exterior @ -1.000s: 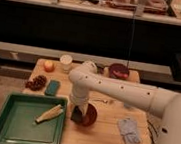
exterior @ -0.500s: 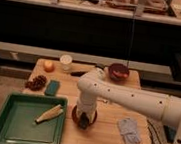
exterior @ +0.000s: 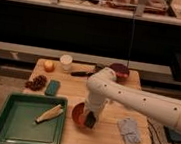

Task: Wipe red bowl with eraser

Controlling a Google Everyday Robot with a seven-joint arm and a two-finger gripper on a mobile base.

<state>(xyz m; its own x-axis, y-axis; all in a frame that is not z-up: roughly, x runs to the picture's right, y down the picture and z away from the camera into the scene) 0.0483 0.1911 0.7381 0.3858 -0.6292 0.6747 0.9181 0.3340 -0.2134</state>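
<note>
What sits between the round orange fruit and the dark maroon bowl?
In the camera view, a white cup and a dark long tool lie there. The gripper is above the round orange-red bowl.

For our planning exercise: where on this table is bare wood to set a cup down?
Bare wood lies between teal block and red bowl, and between bowl and grey cloth. Crowded: the back row, and the bowl, with the gripper above it.

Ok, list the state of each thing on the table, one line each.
red bowl: upright, beside the green tray
gripper: above the red bowl
maroon bowl: upright, at the back
white cup: upright
teal block: lying flat
green tray: holds one yellowish item
</note>
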